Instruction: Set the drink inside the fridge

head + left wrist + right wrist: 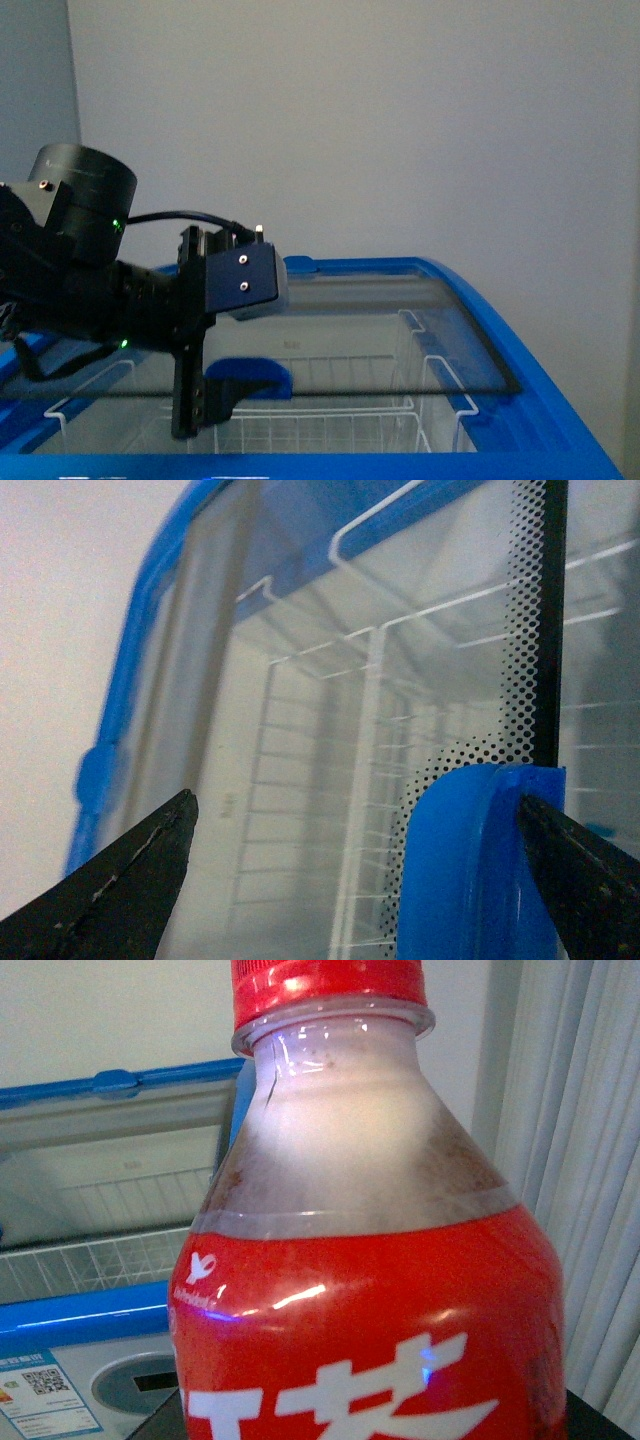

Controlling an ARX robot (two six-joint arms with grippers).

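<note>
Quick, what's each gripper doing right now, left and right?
Left gripper: open, straddling the blue lid handle.
Right gripper: not in view; its camera shows only the drink, so grip cannot be told.

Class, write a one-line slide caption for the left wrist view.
Open left gripper brackets the blue handle of the fridge lid, wire baskets beneath.

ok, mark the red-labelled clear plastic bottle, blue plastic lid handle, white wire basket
red-labelled clear plastic bottle (360, 1310), right wrist view, on the red label.
blue plastic lid handle (470, 870), left wrist view, on its rounded face.
white wire basket (320, 430), front view, on the front mesh.
</note>
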